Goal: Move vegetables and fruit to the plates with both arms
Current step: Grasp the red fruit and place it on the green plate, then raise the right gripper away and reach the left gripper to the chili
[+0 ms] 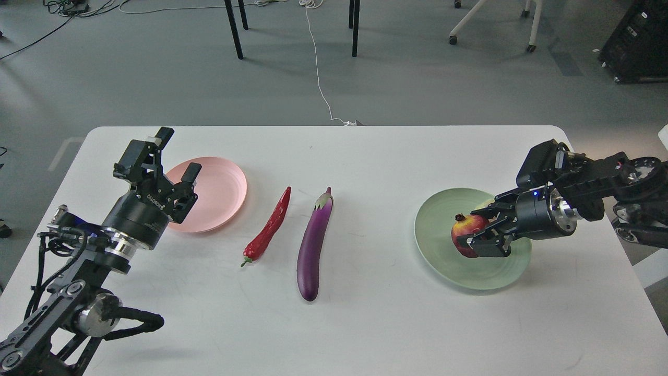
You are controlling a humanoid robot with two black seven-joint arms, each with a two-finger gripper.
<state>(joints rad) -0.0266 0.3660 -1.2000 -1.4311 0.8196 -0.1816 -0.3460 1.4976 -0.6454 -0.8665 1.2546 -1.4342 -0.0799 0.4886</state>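
Note:
My right gripper (476, 232) is shut on the dark-red pomegranate (466, 233) and holds it over the middle of the pale green plate (443, 258) at the right. The yellow-green fruit is hidden, likely behind my right gripper. The red chili pepper (270, 227) and the purple eggplant (313, 244) lie side by side on the table's middle. My left gripper (176, 155) is open and empty, raised over the left edge of the pale pink plate (219, 192).
The white table (334, 324) has its front edge near me and its far edge at the back. Beyond it lie grey floor, chair legs (234, 31) and a white cable (318, 68).

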